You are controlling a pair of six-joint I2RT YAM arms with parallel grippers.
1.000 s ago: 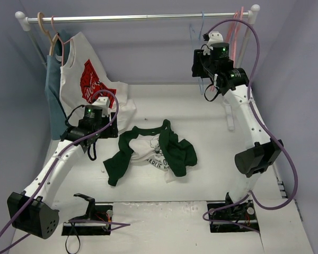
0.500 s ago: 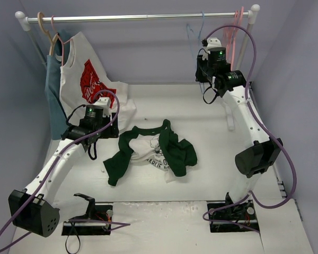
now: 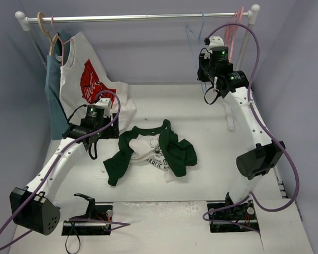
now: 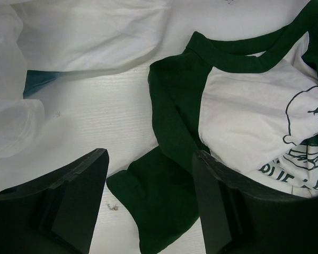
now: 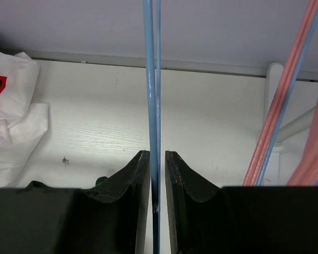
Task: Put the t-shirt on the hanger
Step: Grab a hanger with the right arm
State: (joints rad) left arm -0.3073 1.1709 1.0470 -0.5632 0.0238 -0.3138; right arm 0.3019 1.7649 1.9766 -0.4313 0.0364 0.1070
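The t-shirt lies crumpled in the middle of the table, green sleeves spread and the cartoon print partly showing. My left gripper is open just left of it. In the left wrist view the gripper hovers over a green sleeve and holds nothing. The light blue hanger hangs from the rail at the back right. My right gripper is raised at it. In the right wrist view the gripper is closed around the hanger's thin blue wire.
A white rail spans the back. Pink hangers hang right of the blue one and show in the right wrist view. A white shirt with a red graphic, a blue-grey garment and a tan wooden hanger hang at the back left.
My right gripper has barely moved at the blue hanger, and its jaws have narrowed around the wire. The left arm has barely shifted. The t-shirt has not moved.
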